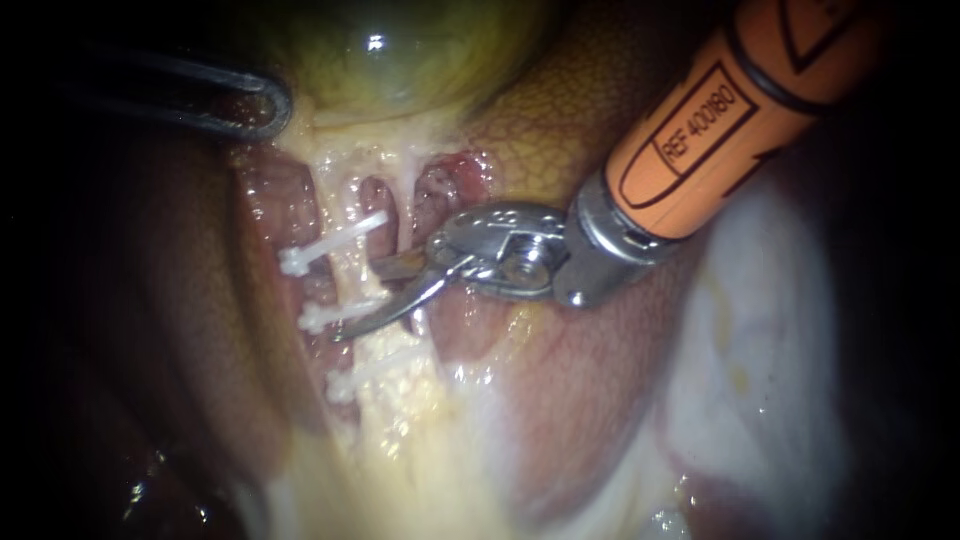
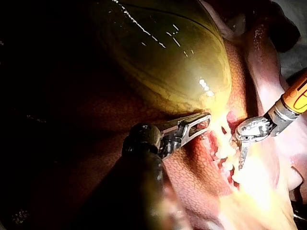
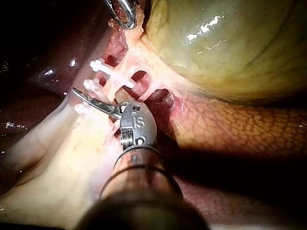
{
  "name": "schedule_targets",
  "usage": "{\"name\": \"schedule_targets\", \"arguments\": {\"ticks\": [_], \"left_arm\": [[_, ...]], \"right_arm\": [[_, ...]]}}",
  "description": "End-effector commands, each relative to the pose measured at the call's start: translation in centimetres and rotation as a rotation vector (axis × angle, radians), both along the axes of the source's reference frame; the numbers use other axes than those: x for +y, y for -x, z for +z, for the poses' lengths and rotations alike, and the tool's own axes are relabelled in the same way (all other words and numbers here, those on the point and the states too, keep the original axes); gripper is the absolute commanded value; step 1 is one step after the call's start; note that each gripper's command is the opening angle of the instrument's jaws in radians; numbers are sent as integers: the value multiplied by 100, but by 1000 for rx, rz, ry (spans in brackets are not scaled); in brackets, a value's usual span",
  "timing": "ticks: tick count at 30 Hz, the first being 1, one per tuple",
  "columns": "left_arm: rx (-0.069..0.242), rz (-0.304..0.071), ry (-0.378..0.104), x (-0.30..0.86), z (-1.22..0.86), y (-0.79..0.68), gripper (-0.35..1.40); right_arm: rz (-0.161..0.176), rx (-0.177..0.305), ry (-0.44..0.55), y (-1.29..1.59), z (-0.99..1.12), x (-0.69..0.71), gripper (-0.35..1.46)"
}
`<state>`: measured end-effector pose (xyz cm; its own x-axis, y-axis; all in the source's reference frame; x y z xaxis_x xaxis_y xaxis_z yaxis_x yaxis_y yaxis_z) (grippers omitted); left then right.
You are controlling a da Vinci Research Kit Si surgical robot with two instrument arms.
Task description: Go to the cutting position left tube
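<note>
Scissor-type blades on the right instrument (image 1: 360, 298) are seen spread apart, nothing gripped, and brought up against the left tube. The liver (image 1: 540, 120) fills most of the background. The gallbladder (image 1: 400, 50) sits above it and is pinched at its pale base by the closed jaws of the left instrument (image 1: 275, 105). The left tube (image 1: 352, 280) runs down from there and is crossed by three white clips (image 1: 330, 243).

Biggest worry, probably: the long lower blade is laid right by the middle clip, so if it gets closed there a clip could be nicked or knocked off. The neighbouring tube beside the upper blade could be caught too.

The gap between the blades is best shown by the endoscope. From the right wrist, one blade is seen lying over the clips. How the gallbladder is held is made clearest from the left wrist.
</note>
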<state>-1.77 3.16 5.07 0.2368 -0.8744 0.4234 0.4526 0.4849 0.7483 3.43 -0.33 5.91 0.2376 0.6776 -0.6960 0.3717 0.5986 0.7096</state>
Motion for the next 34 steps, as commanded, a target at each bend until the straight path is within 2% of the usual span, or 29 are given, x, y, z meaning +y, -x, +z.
{"name": "schedule_targets", "arguments": {"ticks": [1,9,17,21,29,34], "left_arm": [[1,-1,0,0,0,0,-35],[1,-1,-1,0,0,0,-35],[1,-1,-1,0,0,0,-35],[1,-1,-1,0,0,0,-35],[1,-1,-1,0,0,0,-35],[1,-1,-1,0,0,0,-35]], "right_arm": [[0,5,-7,-3,-1,-1,102],[12,58,-47,-18,-19,-8,104],[23,87,-78,-18,-61,1,104],[30,100,-90,-19,-75,3,106],[31,100,-90,-19,-77,2,106],[51,87,-85,-17,-71,2,107]]}}
